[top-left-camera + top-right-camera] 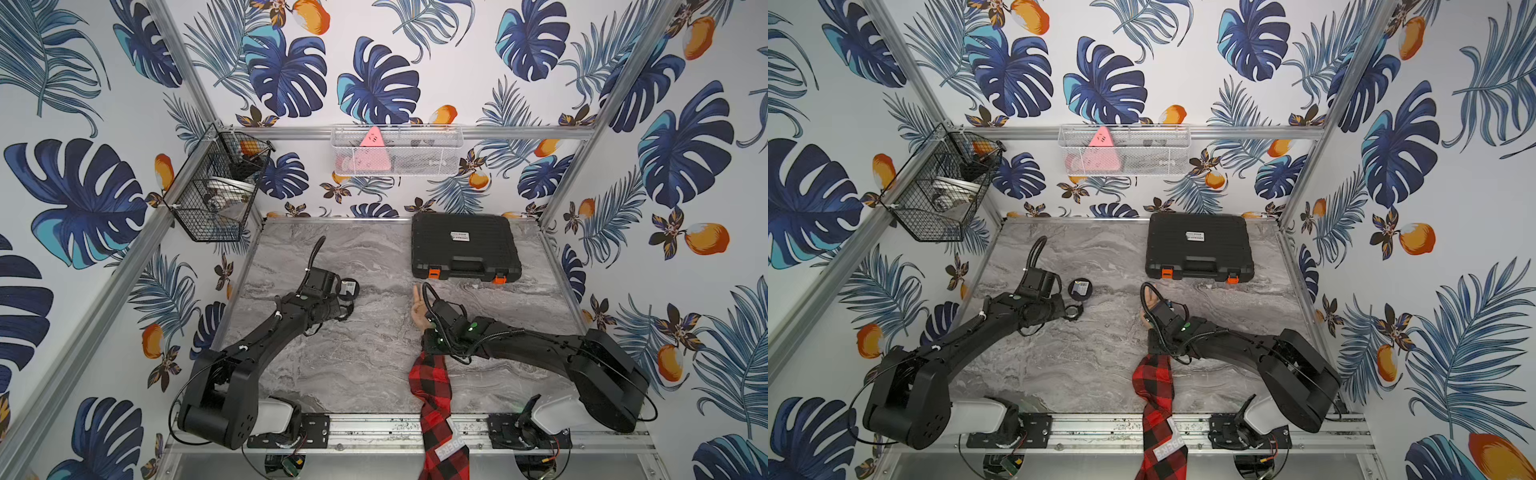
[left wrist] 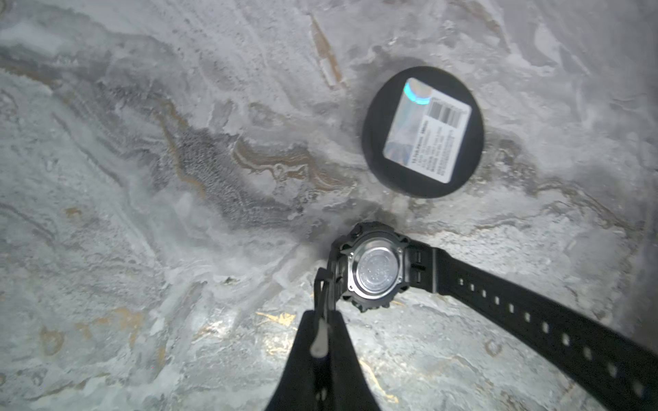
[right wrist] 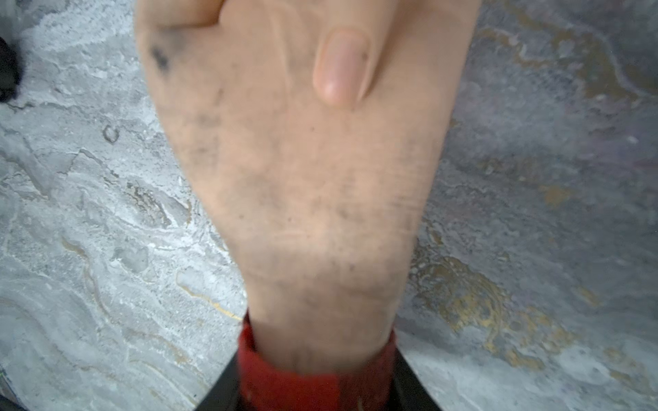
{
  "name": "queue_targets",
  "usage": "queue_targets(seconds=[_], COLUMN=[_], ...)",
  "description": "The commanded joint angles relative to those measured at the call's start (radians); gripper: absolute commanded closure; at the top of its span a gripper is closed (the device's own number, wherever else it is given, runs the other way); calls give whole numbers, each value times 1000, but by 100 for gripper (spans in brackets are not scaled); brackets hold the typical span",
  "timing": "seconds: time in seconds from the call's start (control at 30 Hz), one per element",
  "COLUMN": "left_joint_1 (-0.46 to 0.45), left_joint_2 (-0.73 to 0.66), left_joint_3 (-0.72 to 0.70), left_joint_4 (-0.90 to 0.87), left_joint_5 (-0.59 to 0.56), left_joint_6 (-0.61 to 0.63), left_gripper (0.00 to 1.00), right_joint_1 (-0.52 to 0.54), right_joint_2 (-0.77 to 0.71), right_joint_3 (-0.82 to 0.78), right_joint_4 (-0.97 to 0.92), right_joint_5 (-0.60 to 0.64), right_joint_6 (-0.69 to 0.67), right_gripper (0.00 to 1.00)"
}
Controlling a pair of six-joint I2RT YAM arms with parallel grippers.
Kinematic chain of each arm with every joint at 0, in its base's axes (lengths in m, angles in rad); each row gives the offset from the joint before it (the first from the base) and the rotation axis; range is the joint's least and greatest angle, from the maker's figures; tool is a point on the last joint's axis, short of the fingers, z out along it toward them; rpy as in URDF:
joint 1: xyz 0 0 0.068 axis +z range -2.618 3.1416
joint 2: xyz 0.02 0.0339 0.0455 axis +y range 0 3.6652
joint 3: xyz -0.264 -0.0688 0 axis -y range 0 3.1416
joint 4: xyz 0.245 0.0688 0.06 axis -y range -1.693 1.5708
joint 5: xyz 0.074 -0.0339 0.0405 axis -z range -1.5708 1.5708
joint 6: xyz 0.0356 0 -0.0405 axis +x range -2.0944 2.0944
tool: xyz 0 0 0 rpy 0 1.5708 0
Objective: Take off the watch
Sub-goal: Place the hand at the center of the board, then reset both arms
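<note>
Left gripper (image 2: 322,320) is clamped shut on the buckle end of the strap (image 2: 534,313); the watch (image 2: 375,272) hangs from it, metal back up, low over the table (image 2: 142,178), near the disc (image 2: 423,131) but apart. Hand (image 3: 306,160) lies mid-table, well apart from the watch; right gripper (image 3: 315,359) straddles the red cuff (image 3: 302,388), jaws pressed to both sides, gripping it.

You have the watch (image 2: 374,272) unbuckled and pinched by its buckle-end strap between the left gripper's (image 2: 322,318) tips. Its black case sits just beyond them, steel back toward the wrist camera. The holed strap runs back alongside the gripper.
</note>
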Motion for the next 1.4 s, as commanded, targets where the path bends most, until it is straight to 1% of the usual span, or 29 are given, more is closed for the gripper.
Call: queue_targets(seconds=[0.0,0.03,0.13,0.2,0.33,0.43,0.53,0.6,0.73,0.83,0.87,0.93,0.97,1.0,1.03,1.13,1.23,1.37], left_joint_1=[30,40,54,57,60,60,60,60,60,60,60,60,60,60,60,60,60,61], left_joint_2=[21,24,8,-16,-55,-76,-92,-100,-110,-116,-118,-123,-124,-128,-130,-135,-142,-171], left_joint_3=[-16,-18,-29,-28,-12,8,25,38,76,100,105,121,130,135,137,127,89,-5], left_joint_4=[36,37,44,40,12,-13,-31,-42,-70,-80,-78,-83,-85,-83,-81,-37,48,208], left_joint_5=[40,42,45,36,23,15,11,9,1,-35,-53,-89,-108,-130,-155,-245,-373,-628], left_joint_6=[-49,-53,-50,-51,-44,-35,-33,-31,-16,-7,-7,-7,-5,-7,-12,-2,48,146], left_gripper=[100,99,89,83,75,64,53,49,44,36,28,3,1,1,1,1,2,4], right_joint_1=[-2,-2,-3,-4,-8,-8,-8,-8,-20,-45,-58,-97,-126,-160,-192,-312,-424,-525], right_joint_2=[-8,-7,1,15,38,52,59,51,16,-30,-46,-73,-86,-98,-107,-120,-107,-85], right_joint_3=[2,2,-3,6,14,9,3,5,23,48,56,75,87,100,111,147,193,207], right_joint_4=[30,30,39,35,44,54,59,53,25,-14,-28,-52,-68,-82,-90,-110,-127,-83], right_joint_5=[-2,-3,-7,-8,-12,-21,-20,-16,-12,7,15,17,17,13,8,-4,43,131], right_joint_6=[5,5,4,3,2,9,16,19,20,-1,-11,-45,-67,-91,-113,-182,-254,-347], right_gripper=[63,63,63,59,56,53,44,40,33,23,19,14,11,3,0,0,0,0])
